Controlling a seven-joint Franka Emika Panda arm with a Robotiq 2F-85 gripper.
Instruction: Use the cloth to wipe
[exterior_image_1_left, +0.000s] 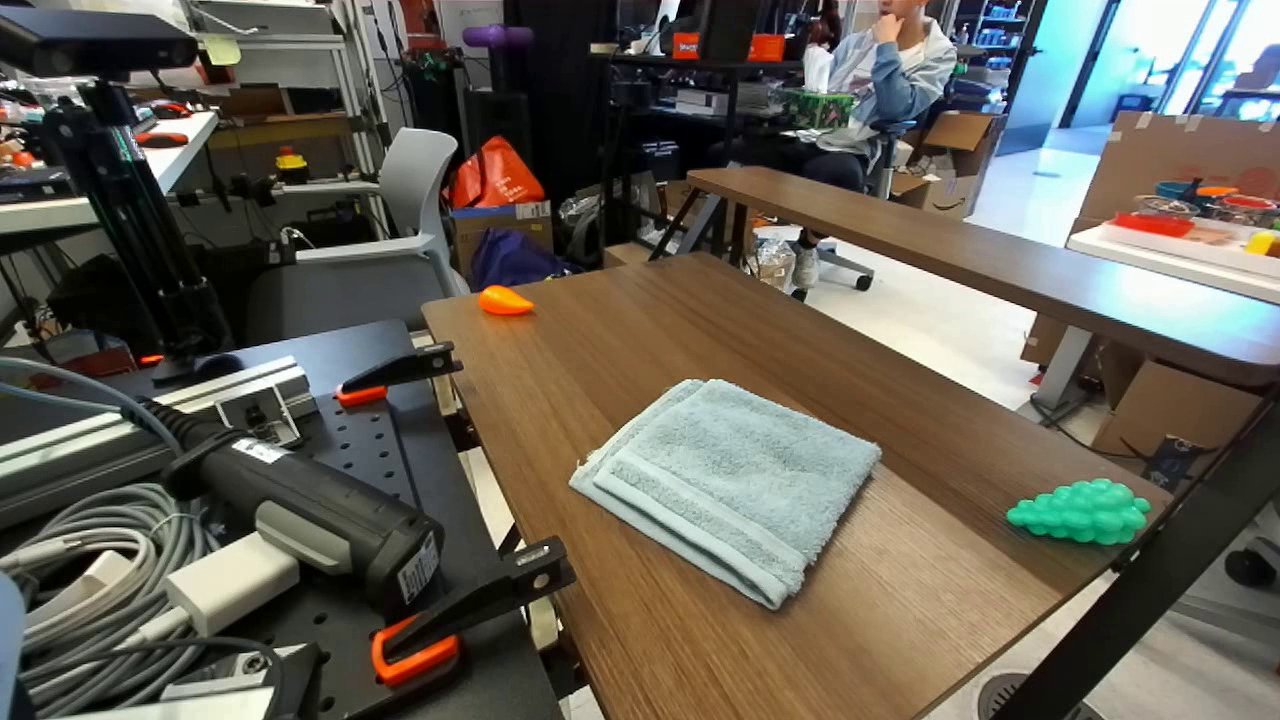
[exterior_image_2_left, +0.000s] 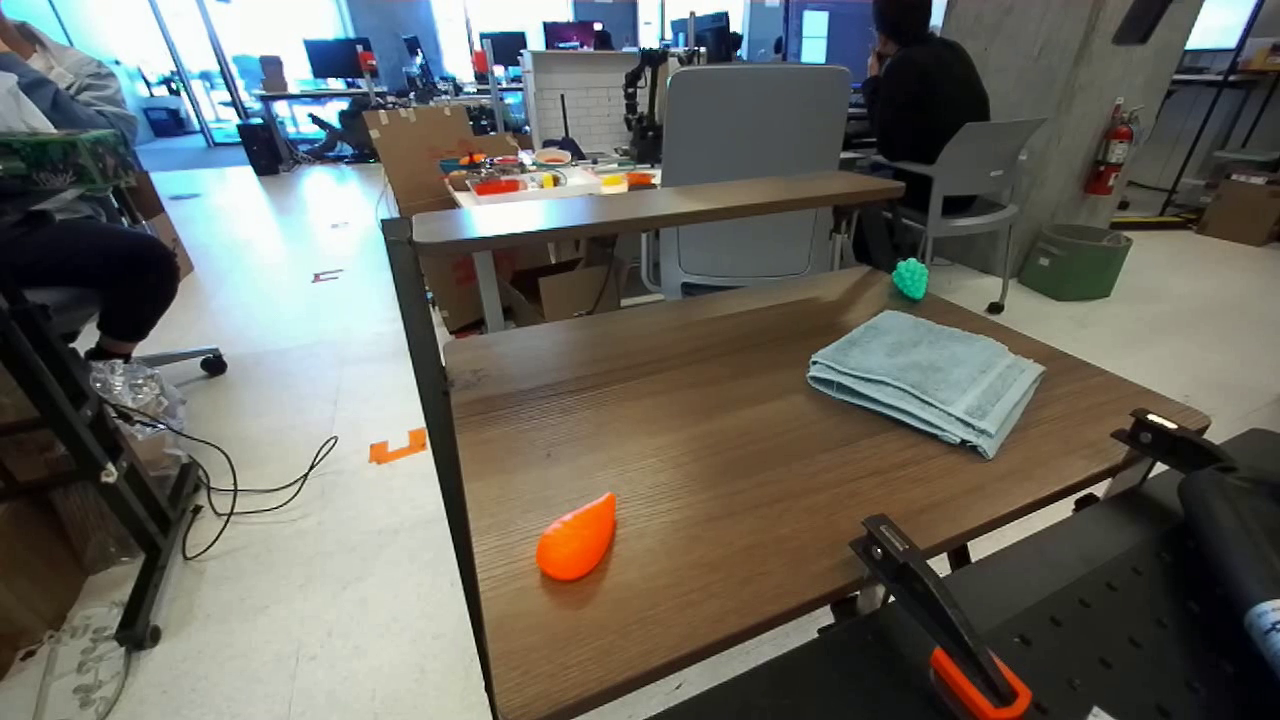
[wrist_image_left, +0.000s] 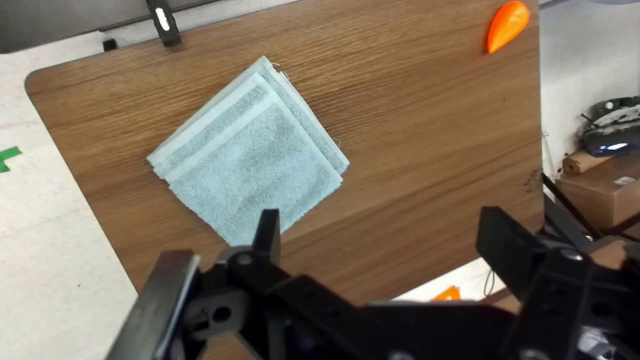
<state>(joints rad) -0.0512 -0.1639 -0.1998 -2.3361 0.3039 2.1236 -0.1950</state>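
While the cloth (wrist_image_left: 255, 155) lies folded on the brown worktop (wrist_image_left: 425, 125), toward the left of the wrist view, the fingers (wrist_image_left: 502, 240) stand wide apart, holding nothing, one tip overlapping the cloth's lower edge there. An orange teardrop-shaped object (wrist_image_left: 509, 22) lies at upper right. In an exterior view, a green lumpy object (exterior_image_1_left: 1085, 512) sits right of the cloth, well apart.
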